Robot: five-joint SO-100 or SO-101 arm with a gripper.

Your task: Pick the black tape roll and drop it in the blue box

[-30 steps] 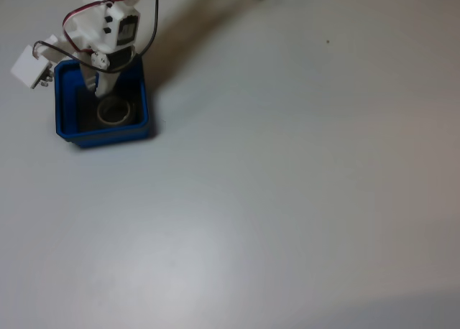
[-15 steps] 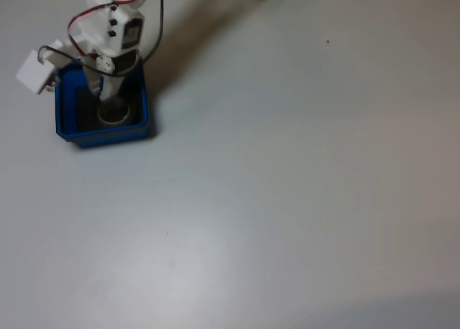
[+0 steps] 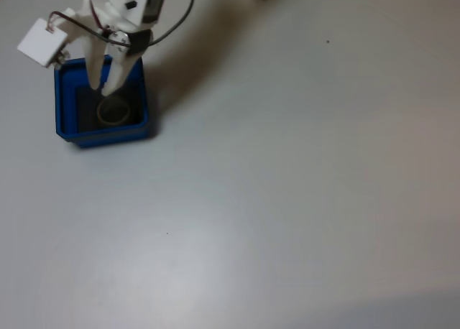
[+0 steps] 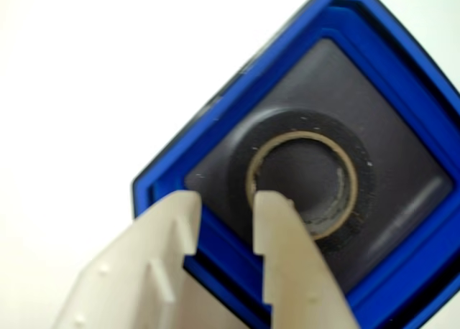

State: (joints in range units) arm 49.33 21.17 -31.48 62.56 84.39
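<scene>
We look down on a pale table [image 3: 287, 185]. Near its upper left corner sits the blue box [image 3: 65, 121], and the black tape roll [image 3: 113, 112] lies flat on its dark floor, its pale core showing as a ring. Our white arm [image 3: 133, 2] reaches in from the top edge. Our gripper [image 3: 102, 85] hangs over the box's far side, fingers parted with a gap between them, clasping nothing. A white block [image 3: 42, 43] juts out beside the arm, left of it.
</scene>
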